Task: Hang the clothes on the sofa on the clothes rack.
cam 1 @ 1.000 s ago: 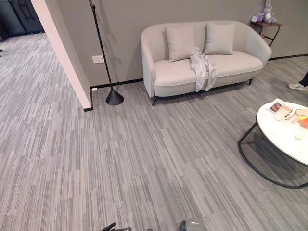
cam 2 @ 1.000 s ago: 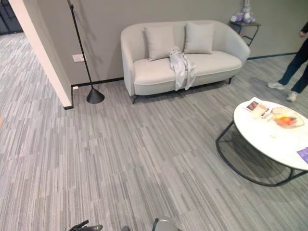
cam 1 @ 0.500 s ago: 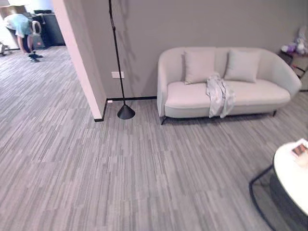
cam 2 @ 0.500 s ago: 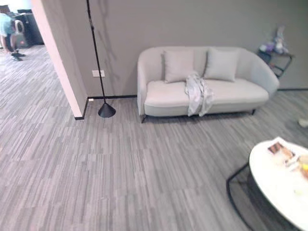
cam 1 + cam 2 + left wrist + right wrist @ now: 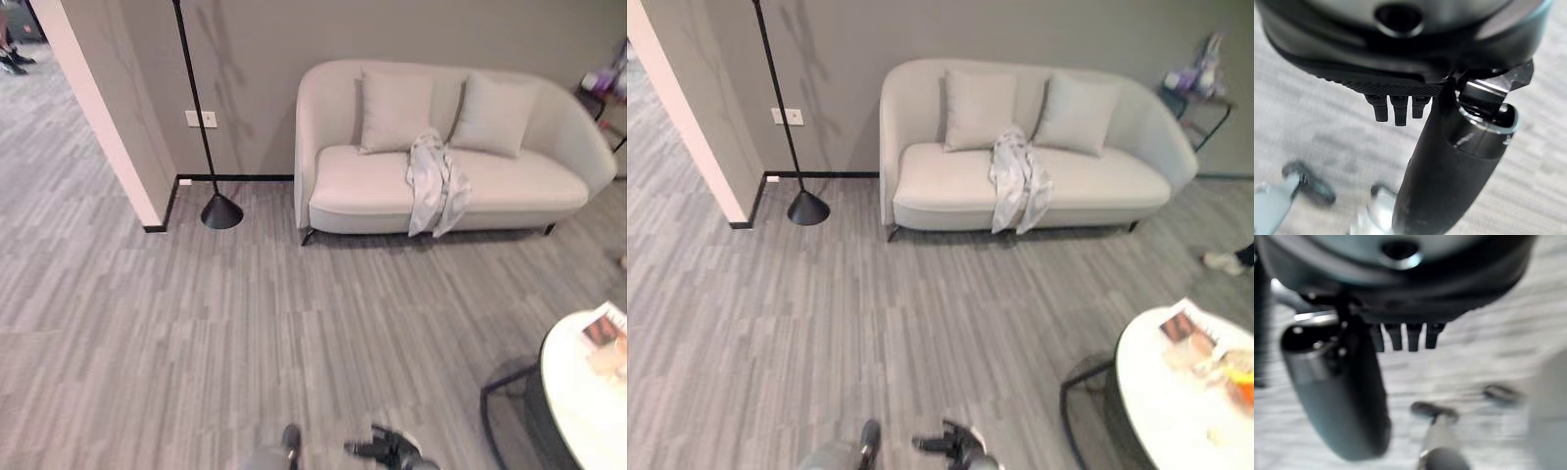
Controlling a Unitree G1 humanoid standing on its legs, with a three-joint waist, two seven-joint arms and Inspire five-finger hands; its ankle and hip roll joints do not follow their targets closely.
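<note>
One sofa [image 5: 460, 147], two cushions [image 5: 395, 110], one pale garment [image 5: 434, 182] draped over seat front edge at middle. One floor lamp [image 5: 221, 211] by sofa's left end, one round white table [image 5: 1176, 392]. Left hand [image 5: 1396, 105] and right hand [image 5: 1408, 338]: fingers relaxed, holding nothing, above carpet.
</note>
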